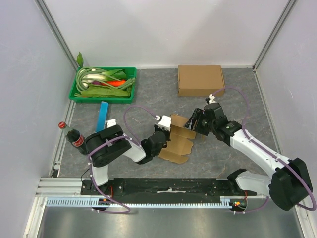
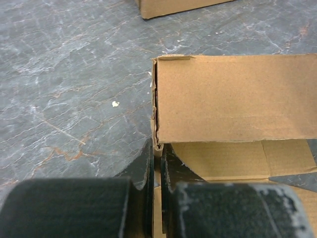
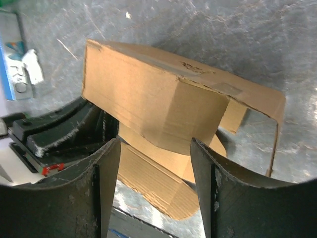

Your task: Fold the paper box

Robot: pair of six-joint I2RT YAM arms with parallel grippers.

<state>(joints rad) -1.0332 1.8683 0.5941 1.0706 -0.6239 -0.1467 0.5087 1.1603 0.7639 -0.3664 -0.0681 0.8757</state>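
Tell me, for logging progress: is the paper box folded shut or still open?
Still open: the paper box has one wall raised, other flaps lying spread on the table.

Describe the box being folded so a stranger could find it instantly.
Start at the grey table and go to its middle. A brown cardboard box lies there, half assembled with flaps open. The other brown box, near the back wall, is closed.
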